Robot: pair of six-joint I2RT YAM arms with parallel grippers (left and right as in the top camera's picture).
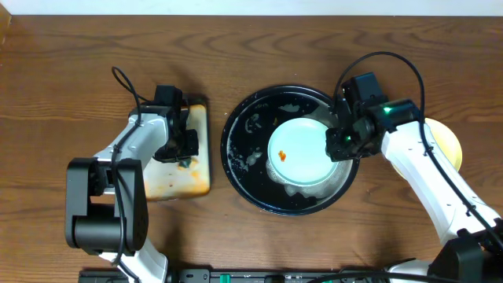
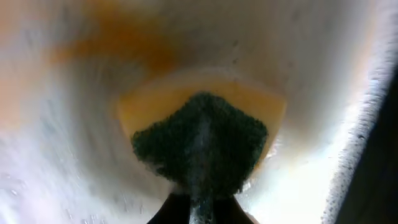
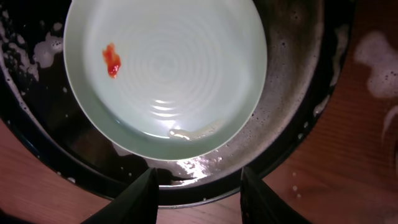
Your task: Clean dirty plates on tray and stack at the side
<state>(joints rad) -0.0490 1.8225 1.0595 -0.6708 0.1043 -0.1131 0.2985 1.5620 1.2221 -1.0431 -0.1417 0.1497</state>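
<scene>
Overhead: dirty plate point(image 1: 302, 153), mint, sits right of centre in tray point(image 1: 240, 169). Right gripper point(image 1: 343, 143) hangs at the plate's right edge, fingers apart and empty; it is the nearer arm. Left gripper point(image 1: 179, 141), well left, is clamped on sponge point(image 2: 199, 143) over stained pan point(image 1: 196, 179).

- Overhead view: bright, even light from above. The table point(image 1: 63, 63) is sharp from edge to edge, and shadows are soft and short.
- The glossy tray point(image 1: 259, 189) gives small white glints off its foam and wet patches.
- Left wrist view: heavily blurred and washed out. The sponge point(image 2: 199, 146) is a fuzzy dark-green smudge, the whites blow out at lower right, and the right edge falls to black.
- Right wrist view: sharp. The plate point(image 3: 180, 62) carries a faint glare streak near its lower rim, and the wet tray floor shines grey at right.
</scene>
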